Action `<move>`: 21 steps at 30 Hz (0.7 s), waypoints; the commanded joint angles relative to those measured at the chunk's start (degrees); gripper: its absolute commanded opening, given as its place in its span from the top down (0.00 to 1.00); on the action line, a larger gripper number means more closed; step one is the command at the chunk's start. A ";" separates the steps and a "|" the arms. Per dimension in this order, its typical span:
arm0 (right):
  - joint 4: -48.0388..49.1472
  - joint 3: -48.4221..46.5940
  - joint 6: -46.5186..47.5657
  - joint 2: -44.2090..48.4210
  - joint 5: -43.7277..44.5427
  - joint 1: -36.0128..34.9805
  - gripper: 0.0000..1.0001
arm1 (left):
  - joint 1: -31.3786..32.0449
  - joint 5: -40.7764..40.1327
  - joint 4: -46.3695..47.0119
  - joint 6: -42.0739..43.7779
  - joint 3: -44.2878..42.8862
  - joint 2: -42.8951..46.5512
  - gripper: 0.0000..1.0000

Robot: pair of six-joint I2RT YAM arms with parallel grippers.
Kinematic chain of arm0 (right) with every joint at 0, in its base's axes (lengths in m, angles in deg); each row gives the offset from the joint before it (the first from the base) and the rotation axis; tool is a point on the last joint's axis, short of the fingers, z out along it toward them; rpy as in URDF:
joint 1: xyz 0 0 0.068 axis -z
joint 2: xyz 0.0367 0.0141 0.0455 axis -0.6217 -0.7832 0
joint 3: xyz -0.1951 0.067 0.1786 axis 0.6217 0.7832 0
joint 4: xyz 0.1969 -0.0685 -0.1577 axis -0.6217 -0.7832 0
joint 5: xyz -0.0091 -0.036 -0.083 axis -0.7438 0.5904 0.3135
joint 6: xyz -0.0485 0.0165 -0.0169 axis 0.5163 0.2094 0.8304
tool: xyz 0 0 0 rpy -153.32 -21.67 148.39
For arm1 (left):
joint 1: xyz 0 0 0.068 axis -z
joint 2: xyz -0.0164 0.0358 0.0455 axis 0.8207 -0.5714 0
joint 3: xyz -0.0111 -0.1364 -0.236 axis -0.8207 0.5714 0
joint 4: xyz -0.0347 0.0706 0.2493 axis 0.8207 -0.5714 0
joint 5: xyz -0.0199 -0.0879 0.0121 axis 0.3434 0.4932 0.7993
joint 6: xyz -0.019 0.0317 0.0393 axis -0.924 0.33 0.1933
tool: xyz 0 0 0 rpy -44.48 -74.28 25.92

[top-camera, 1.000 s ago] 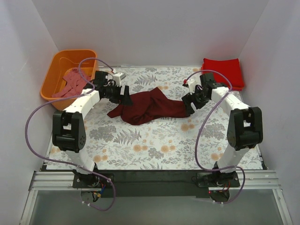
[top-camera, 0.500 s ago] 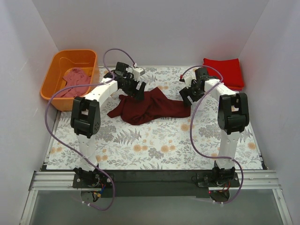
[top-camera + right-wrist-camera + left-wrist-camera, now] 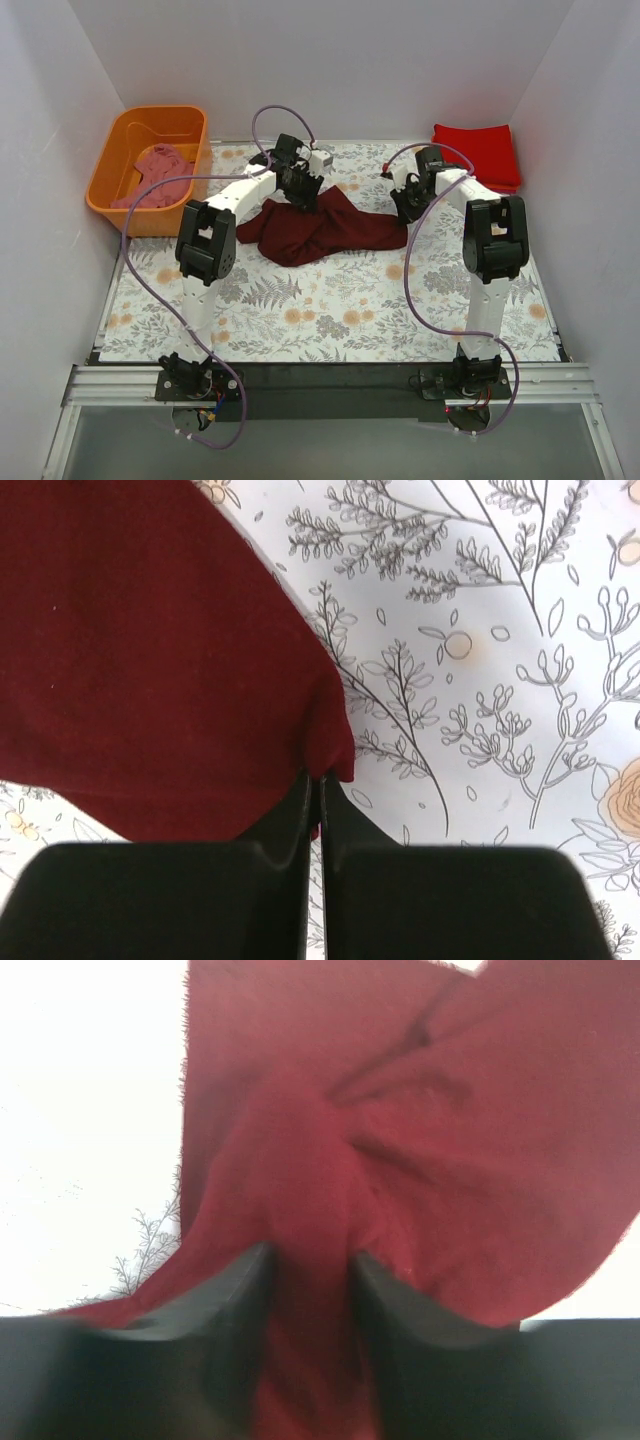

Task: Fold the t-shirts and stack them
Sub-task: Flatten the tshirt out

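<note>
A dark maroon t-shirt (image 3: pixel 320 232) lies crumpled across the middle of the floral table. My left gripper (image 3: pixel 301 195) sits at its upper left part. In the left wrist view a bunch of the maroon t-shirt (image 3: pixel 400 1140) fills the gap between the left gripper (image 3: pixel 310 1255) fingers, which are closing on it. My right gripper (image 3: pixel 405 212) is at the shirt's right end. In the right wrist view the right gripper (image 3: pixel 320 778) pinches the corner of the maroon t-shirt (image 3: pixel 150 660). Folded bright red t-shirts (image 3: pixel 480 155) are stacked at the back right.
An orange tub (image 3: pixel 105 170) stands at the back left with a dusty pink t-shirt (image 3: pixel 155 172) inside. White walls close in the left, back and right. The floral table cover (image 3: pixel 330 310) stretches towards the arm bases.
The left arm swung right onto the shirt's upper left part and its jaws are closing on cloth. The right gripper closed on the shirt's right corner.
</note>
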 commanded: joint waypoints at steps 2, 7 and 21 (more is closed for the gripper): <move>-2.31 -1.60 0.22 5.26 -3.07 3.95 0.99 | -0.89 -0.98 -1.96 -0.61 -9.69 -0.22 0.91; -6.60 -2.41 3.37 13.60 -3.95 11.15 0.99 | -6.24 7.79 -3.12 -0.27 -11.05 8.19 1.00; -10.92 32.74 20.78 42.16 0.27 13.10 0.99 | -26.27 12.30 -10.51 37.70 54.86 56.27 0.30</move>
